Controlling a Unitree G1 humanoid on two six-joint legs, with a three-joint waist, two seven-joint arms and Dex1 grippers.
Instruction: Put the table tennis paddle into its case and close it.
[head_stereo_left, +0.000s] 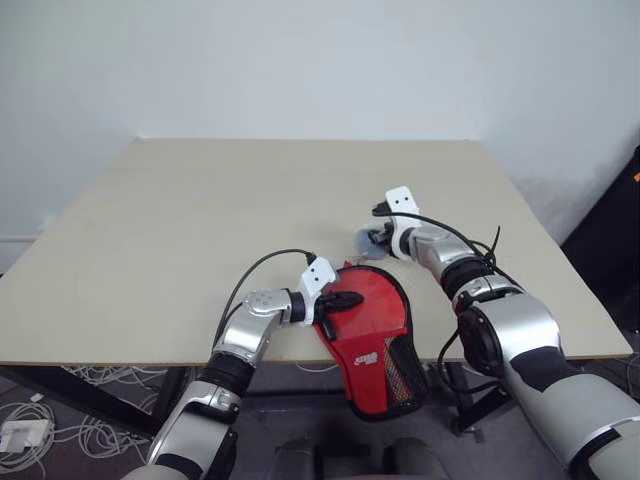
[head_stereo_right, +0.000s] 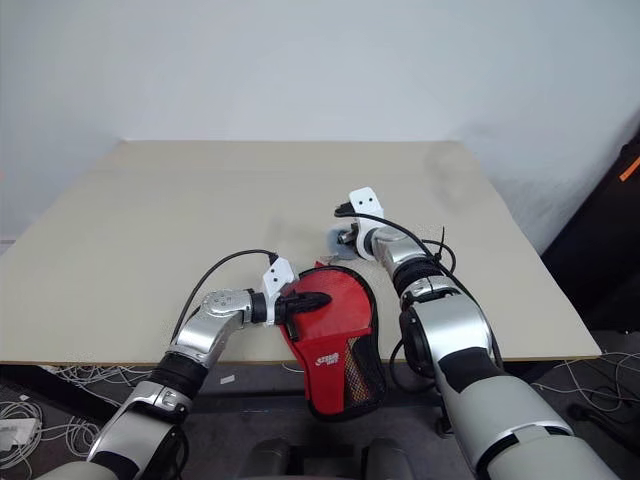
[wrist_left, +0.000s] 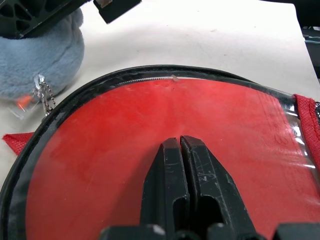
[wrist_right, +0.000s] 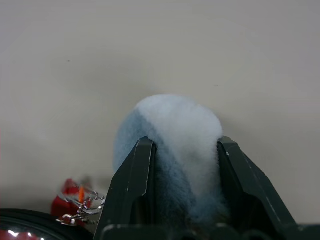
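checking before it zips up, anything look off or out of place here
The case hangs half off the table's near edge, pinned by the shut left tool. The right tool is closed around a fluffy blue-white pom-pom charm chained to the zipper.

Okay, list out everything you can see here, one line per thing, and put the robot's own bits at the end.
Table: one, light beige top, set against a white wall.
Case: one, red with black edging and a black mesh part, at the near edge of the table, its narrow end hanging over the edge.
Fluffy ball: one, pale blue-grey, on the table just beyond the case, joined by a short metal chain near the case's rim.
Cables: several, white, on the floor under the table's left side.
Left gripper: one, black fingers, shut, pressing down on the red face of the case.
Right gripper: one, black fingers, closed around the fluffy ball.
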